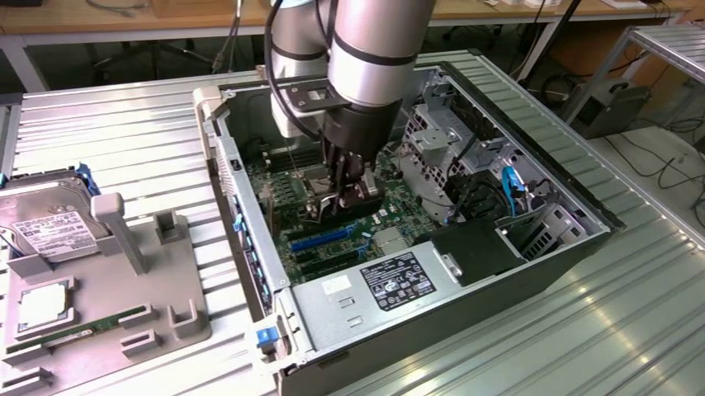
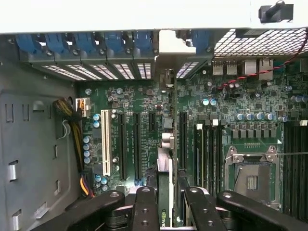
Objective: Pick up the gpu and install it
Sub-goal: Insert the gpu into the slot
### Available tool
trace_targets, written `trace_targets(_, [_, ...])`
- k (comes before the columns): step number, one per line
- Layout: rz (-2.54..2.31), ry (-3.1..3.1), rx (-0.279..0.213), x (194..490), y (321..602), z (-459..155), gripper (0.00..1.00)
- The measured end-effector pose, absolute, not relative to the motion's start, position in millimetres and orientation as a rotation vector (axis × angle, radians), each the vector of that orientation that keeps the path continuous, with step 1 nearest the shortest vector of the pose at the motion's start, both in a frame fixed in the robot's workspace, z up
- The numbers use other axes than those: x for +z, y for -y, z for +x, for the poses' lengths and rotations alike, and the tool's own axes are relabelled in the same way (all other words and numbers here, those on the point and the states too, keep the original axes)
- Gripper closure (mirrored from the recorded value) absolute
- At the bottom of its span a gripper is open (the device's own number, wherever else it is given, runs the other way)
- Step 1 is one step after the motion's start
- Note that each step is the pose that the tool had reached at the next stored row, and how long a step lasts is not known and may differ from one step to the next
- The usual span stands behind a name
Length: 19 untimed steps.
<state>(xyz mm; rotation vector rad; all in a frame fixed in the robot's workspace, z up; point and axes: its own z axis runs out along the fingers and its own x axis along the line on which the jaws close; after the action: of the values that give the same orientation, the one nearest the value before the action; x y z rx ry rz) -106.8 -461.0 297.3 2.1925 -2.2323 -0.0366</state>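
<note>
Gpu (image 2: 164, 187) stands edge-on, clamped between your fingers (image 2: 144, 209) over the motherboard (image 2: 231, 96); you can't see whether it meets a slot.

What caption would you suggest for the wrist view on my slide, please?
Pincer holding the gpu edge-on over the motherboard inside the open computer case.

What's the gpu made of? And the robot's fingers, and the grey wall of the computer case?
gpu: seems to be circuit board, a thin green-edged card seen edge-on.
gripper fingers: black and matte, plastic or coated metal, hard to say which; round screw holes show.
computer case wall: grey sheet metal, dull finish, with punched slots and bent tabs.
</note>
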Motion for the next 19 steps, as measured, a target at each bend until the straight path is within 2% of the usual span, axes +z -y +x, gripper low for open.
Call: trace_targets(19, [2.185,2.241,-0.038,274.2,462.6,-110.5,0.74])
